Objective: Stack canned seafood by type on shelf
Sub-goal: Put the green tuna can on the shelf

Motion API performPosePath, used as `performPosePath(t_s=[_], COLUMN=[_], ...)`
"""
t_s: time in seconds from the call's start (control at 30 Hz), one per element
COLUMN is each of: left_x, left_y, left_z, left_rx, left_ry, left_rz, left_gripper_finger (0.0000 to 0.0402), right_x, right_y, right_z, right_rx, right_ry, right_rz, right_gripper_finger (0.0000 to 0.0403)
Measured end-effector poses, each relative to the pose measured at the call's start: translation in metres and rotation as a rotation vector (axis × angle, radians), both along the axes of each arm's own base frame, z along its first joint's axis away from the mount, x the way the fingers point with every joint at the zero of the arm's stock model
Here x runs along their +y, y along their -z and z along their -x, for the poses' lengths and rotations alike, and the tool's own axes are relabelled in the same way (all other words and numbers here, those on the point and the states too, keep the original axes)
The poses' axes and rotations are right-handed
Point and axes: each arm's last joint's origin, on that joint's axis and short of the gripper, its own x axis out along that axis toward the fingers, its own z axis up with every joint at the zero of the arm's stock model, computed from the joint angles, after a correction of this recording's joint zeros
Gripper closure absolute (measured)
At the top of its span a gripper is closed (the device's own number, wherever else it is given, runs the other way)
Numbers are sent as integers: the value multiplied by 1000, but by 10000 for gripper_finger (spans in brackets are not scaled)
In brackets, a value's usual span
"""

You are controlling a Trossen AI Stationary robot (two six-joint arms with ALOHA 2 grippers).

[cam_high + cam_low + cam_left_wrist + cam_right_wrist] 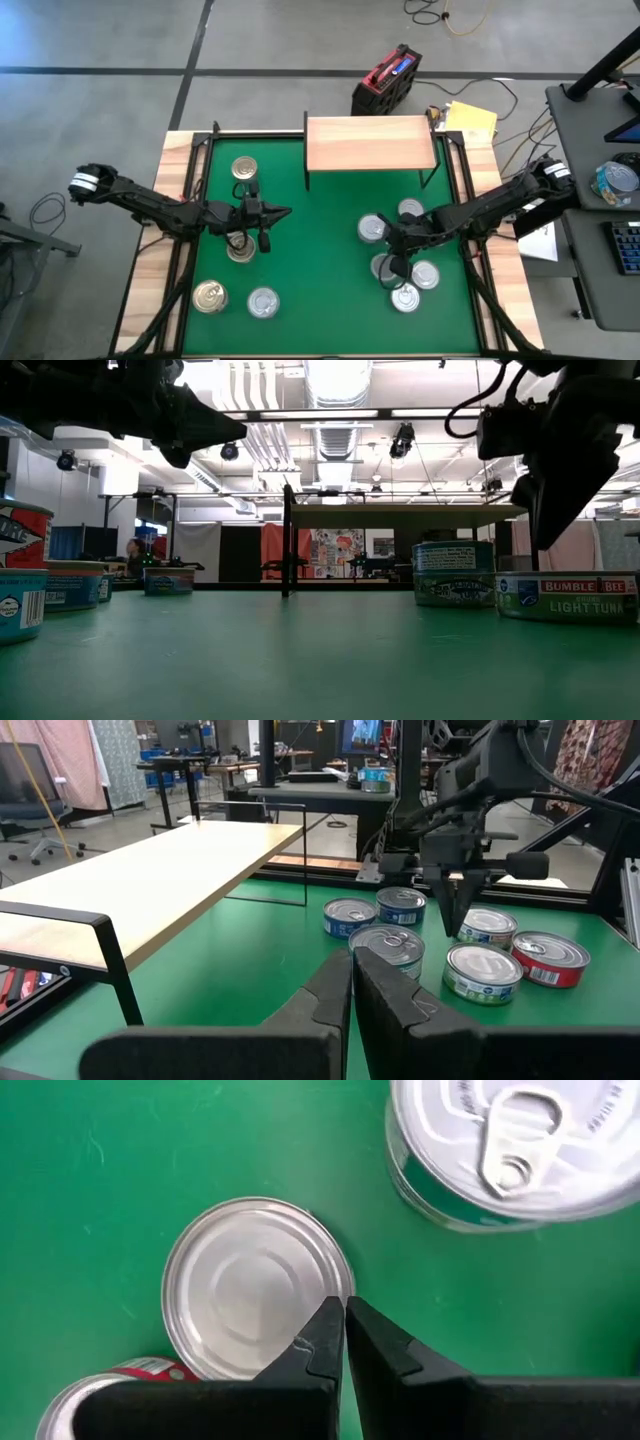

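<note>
The shelf [370, 143], a light-wood board on thin black legs, stands at the far middle of the green mat [320, 280] with nothing on it. Several tins [405, 297] cluster on the right, some with pull tabs, one red-labelled [548, 956]. Several more tins [243, 168] lie scattered on the left. My right gripper [345, 1312] is shut, slanting down over the right cluster, just above a plain silver-topped tin [250, 1285] and clear of it. My left gripper [288, 212] is shut, level, left of centre, pointing toward the right cluster.
Bare green mat lies between the two groups of tins and in front of the shelf. A wooden border [160, 270] and black rails frame the mat. Beyond the far edge sit a red-and-black case [385, 80] and yellow papers [472, 118].
</note>
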Motion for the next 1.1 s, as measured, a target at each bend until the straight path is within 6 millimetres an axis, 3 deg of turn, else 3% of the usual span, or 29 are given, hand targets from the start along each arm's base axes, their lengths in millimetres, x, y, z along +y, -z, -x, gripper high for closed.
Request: performPosePath(t_s=[0.27, 0.5, 0.63, 1.1], left_x=[0, 0, 0, 0], left_y=[0, 0, 0, 0], left_z=[0, 0, 0, 0], left_rx=[-3, -5, -4, -3], left_ry=[2, 3, 3, 8], left_rz=[5, 14, 26, 27], left_gripper_finger=[402, 402, 402, 402], right_x=[-6, -6, -5, 3], right_y=[-20, -17, -7, 6], right_z=[10, 14, 16, 0], right_rx=[-85, -6, 104, 95], right_ry=[40, 259, 391, 360], right_rz=[14, -106, -168, -188], right_gripper_finger=[378, 353, 304, 71])
